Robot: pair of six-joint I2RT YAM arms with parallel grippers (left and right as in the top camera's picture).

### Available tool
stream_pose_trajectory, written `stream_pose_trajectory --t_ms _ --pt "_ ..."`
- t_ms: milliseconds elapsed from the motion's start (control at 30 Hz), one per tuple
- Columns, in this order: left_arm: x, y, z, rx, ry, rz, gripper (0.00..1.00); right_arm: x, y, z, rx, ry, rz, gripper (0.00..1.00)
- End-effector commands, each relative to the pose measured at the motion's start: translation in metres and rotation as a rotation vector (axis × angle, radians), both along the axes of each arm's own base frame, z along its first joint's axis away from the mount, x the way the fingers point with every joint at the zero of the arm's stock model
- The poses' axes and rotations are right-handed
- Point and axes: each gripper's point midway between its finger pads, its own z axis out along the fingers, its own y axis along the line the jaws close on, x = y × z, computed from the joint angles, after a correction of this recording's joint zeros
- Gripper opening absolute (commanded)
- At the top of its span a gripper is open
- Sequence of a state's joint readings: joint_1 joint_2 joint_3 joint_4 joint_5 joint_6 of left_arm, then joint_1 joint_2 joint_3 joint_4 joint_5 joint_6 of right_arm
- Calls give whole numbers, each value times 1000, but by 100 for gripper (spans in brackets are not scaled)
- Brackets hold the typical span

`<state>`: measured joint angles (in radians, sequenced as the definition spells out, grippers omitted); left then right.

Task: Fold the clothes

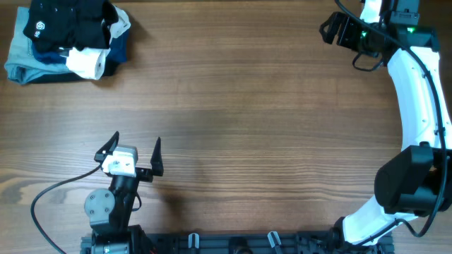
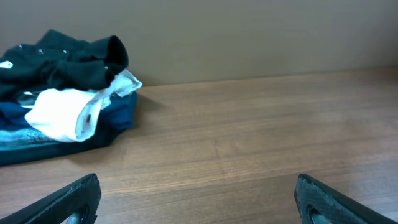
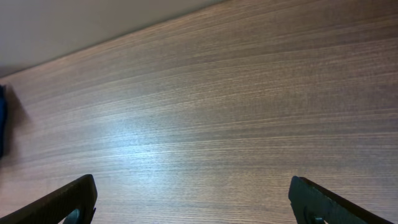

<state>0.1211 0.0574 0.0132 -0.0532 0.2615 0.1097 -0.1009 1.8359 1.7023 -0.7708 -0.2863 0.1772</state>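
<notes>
The clothes, a crumpled black T-shirt (image 1: 70,22) with a small white logo, lie on top of a pile at the table's far left corner. The left wrist view shows the T-shirt (image 2: 68,62) at upper left, well ahead of the fingers. My left gripper (image 1: 134,150) sits near the front edge, left of centre, open, with only bare wood between its fingers (image 2: 198,200). My right gripper (image 1: 330,29) hovers at the far right, pointing left. It is open over bare wood (image 3: 194,202), far from the pile.
Under and beside the T-shirt lie a white garment (image 1: 88,62) (image 2: 62,112), a navy one (image 1: 116,53) (image 2: 121,115) and a light-blue one (image 1: 21,60). The wooden table (image 1: 247,127) ends at a wall behind the pile. A black cable (image 1: 53,194) trails left of the left arm.
</notes>
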Motion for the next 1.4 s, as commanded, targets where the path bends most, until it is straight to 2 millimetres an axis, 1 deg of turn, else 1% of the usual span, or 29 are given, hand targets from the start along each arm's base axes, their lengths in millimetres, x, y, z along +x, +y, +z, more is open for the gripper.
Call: stream_pose_trajectory --t_ms 0,133,367,1167,1200,1267,1367 --pt "0 6 1 -10 -10 33 100 1 1 -16 -14 31 13 100" --pt "-2 4 11 -6 -54 21 100 1 1 -16 -14 31 13 100" --pt "-2 4 8 -7 -42 22 100 1 1 -16 -14 31 12 100" --pt "-2 4 8 -7 -42 22 100 1 2 -16 -14 32 16 100" --pt "-2 4 8 -7 -42 22 100 0 3 -14 -14 26 17 100" --pt "-2 4 8 -7 -42 22 100 -3 5 3 -18 -9 20 100" --pt "-2 4 8 -7 -42 22 100 -13 19 42 -27 -93 48 100"
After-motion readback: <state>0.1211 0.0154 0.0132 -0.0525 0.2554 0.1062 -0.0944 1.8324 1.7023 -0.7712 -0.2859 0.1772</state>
